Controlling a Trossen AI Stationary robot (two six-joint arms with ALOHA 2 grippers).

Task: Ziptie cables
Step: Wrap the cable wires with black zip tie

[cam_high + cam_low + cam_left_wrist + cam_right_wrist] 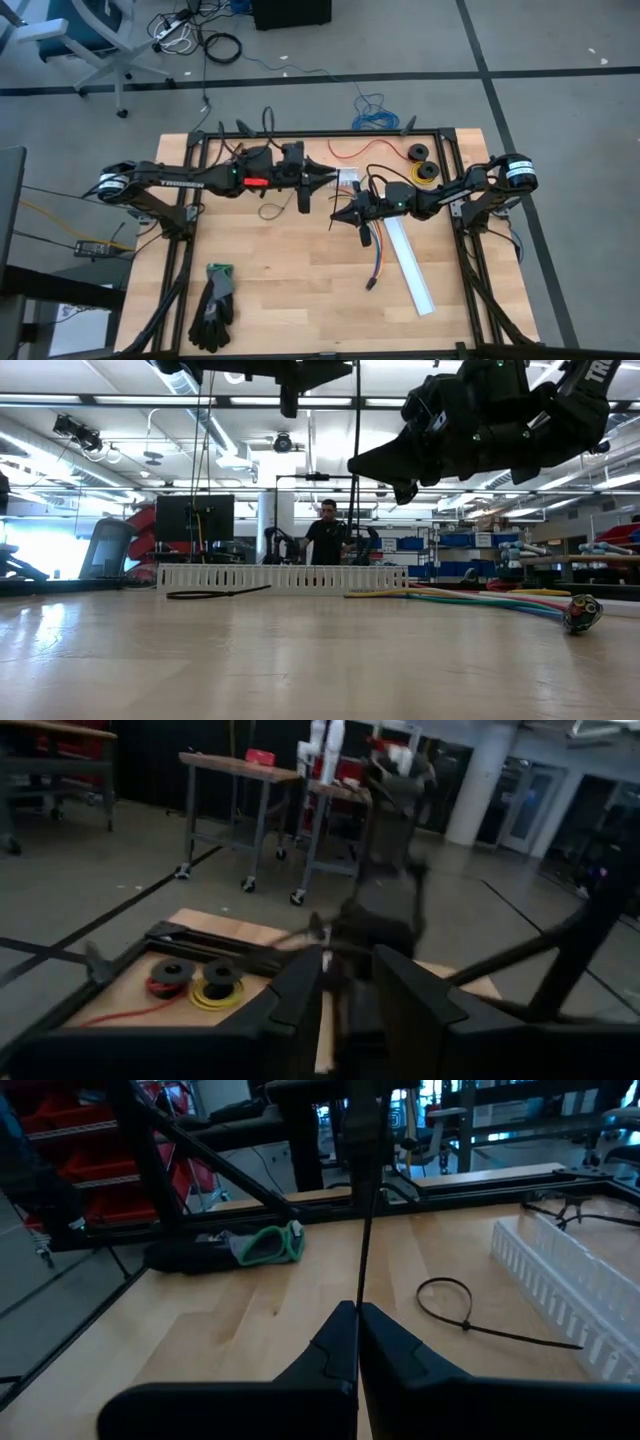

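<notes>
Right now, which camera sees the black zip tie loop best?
The right wrist view: the zip tie lies whole on the wood, loop and tail clear. The high view shows only a thin curl; the low view shows it edge-on; the left wrist view misses it.

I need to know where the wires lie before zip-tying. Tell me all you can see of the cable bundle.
The cables are thin insulated wires, yellow, green, orange and red, lying loose and in a curve on the wooden table, beside the white slotted channel. They end at a small dark connector resting on the wood. Their other end runs under the right gripper; contact there is unclear.
</notes>
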